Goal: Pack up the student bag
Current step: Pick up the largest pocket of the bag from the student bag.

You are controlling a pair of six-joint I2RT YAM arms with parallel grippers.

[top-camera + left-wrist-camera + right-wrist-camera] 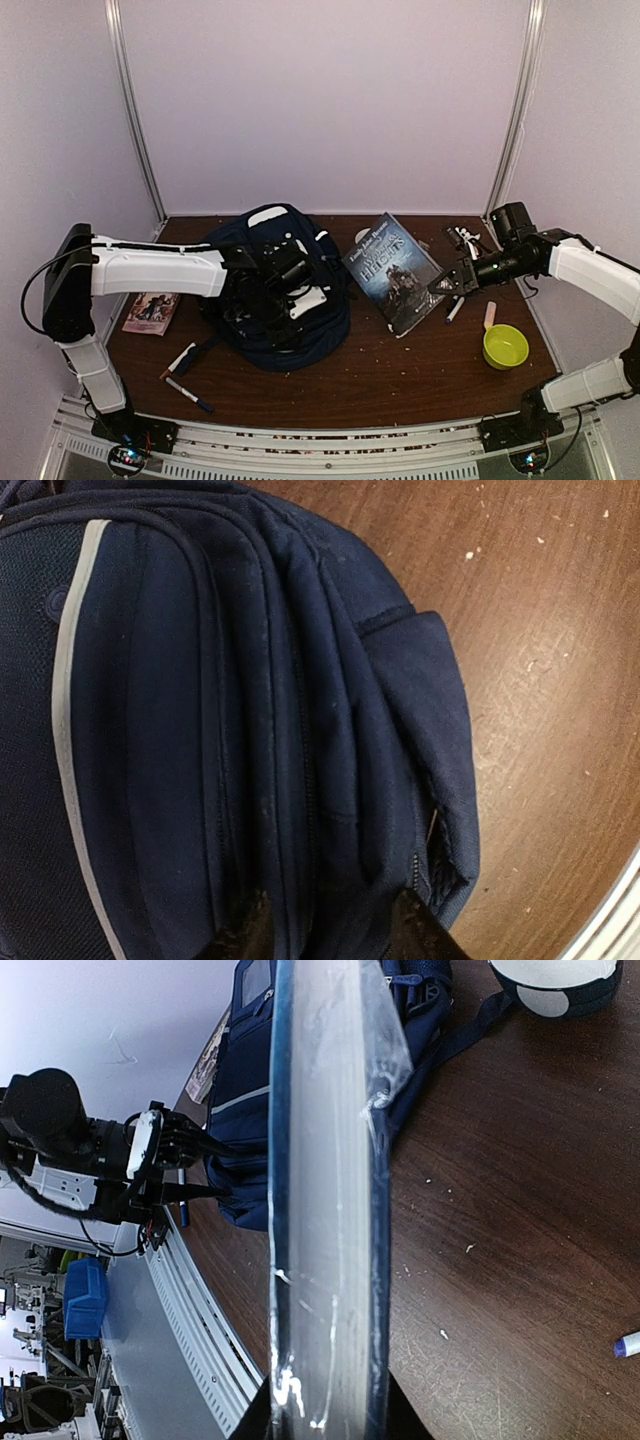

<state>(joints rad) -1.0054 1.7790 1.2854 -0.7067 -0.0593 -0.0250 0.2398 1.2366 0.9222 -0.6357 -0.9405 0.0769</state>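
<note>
Both arms wear smooth white shells over black joints: the left arm (150, 272) has a tall black block at one joint, the right arm (590, 275) a black camera box. Thin black cables (24, 300) loop beside each (the bases (135, 432) are black too), and the left claw (228, 1170) and right claw (438, 287) are black.

The brown table (400, 375) carries the student bag (285, 310). A booklet (151, 312) lies to the bag's left, a marker (188, 393) front-left and a yellow bowl (505, 346) far right.

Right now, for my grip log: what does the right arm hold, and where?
The book, its page-side edge between the jaws of the right gripper.
</note>
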